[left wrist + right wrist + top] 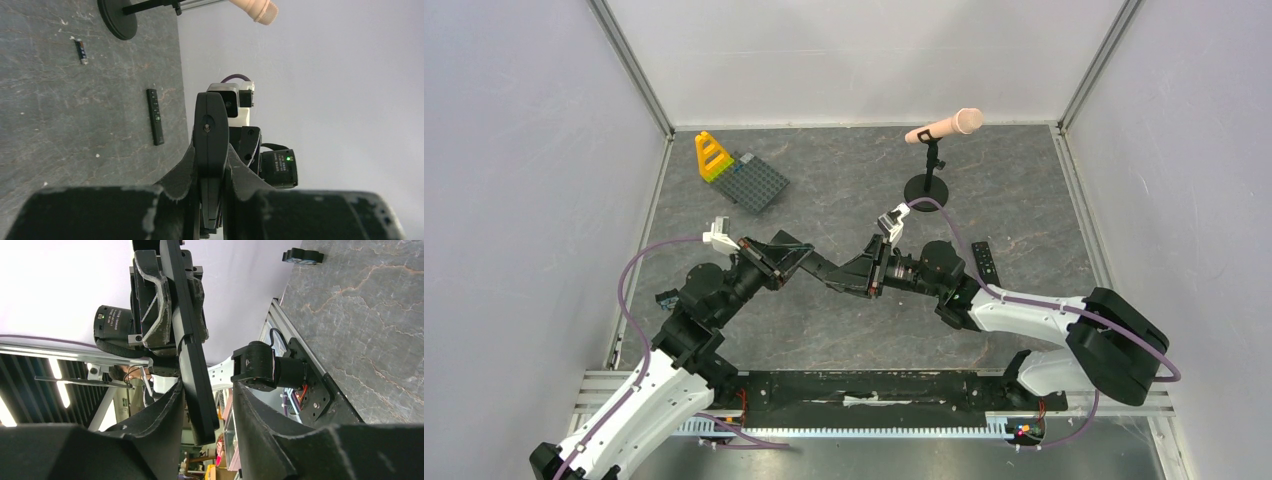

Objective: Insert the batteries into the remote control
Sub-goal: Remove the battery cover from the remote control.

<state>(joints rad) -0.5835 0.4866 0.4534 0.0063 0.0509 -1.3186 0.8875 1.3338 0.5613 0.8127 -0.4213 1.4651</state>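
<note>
Left gripper (212, 155) clamps the remote control (211, 125) in mid-air while right gripper (207, 390) stands half-open around it, seemingly a handover; next, fetch the battery (81, 51).

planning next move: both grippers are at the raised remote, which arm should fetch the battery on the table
Right, probably. The left gripper is clamped on the remote control. The right gripper stands open around it, and the battery lies by the microphone stand base, on that arm's side.
</note>
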